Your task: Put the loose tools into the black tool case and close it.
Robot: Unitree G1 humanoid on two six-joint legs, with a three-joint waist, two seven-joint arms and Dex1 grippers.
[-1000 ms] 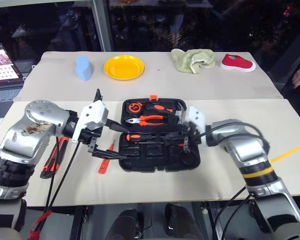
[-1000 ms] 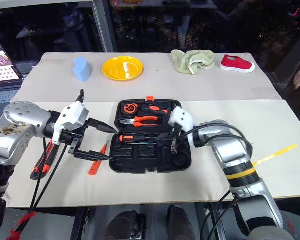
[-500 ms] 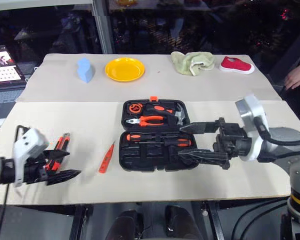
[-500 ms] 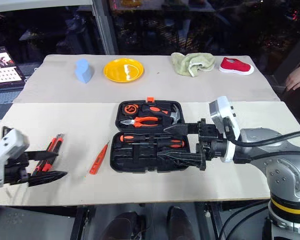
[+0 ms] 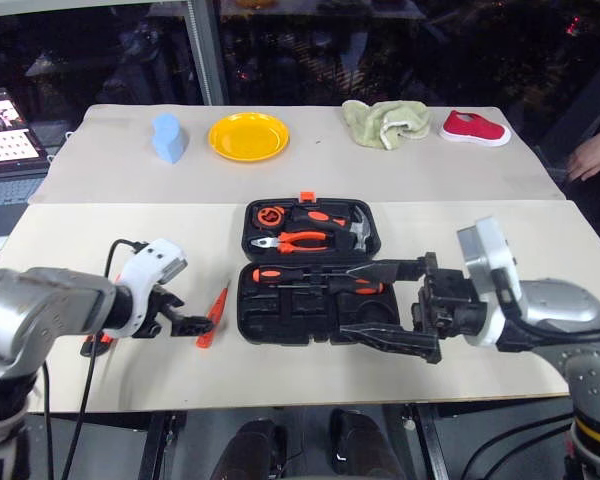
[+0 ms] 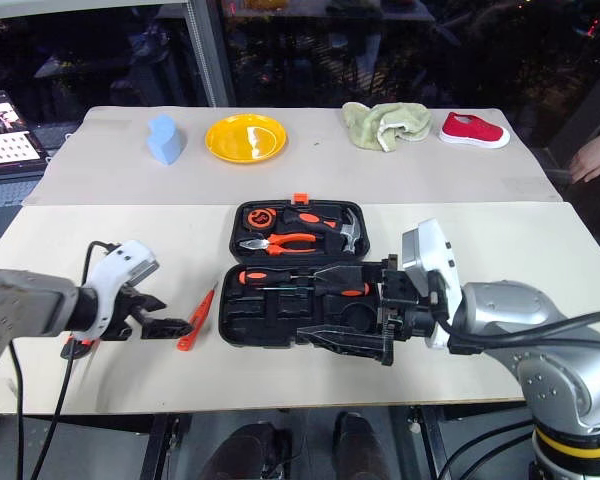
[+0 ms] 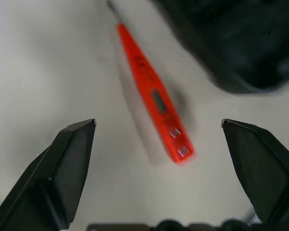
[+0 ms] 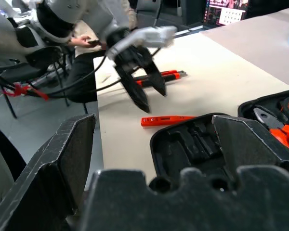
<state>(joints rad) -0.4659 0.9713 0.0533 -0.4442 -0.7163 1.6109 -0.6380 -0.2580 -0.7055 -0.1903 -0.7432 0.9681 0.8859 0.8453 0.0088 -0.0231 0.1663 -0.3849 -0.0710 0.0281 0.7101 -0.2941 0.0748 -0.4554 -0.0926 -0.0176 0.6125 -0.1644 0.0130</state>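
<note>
Left eye view: you see the black tool case [image 5: 310, 270] lying open mid-table; the red tester [image 5: 212, 314] sits just beside its left edge.
Left gripper [image 5: 185, 322]: jaws spread, empty, near the tester's end.
Right gripper [image 5: 385, 305]: jaws spread, empty, over the case's right side.
Left wrist view: the tester [image 7: 154, 96] lies flat between the fingers [image 7: 70, 159].
Handling: probably light, stiff and slick; pinch it mid-body across its narrow width.
Right wrist view: the utility knife [image 8: 159, 75] lies beyond the left gripper [image 8: 143, 91].
</note>
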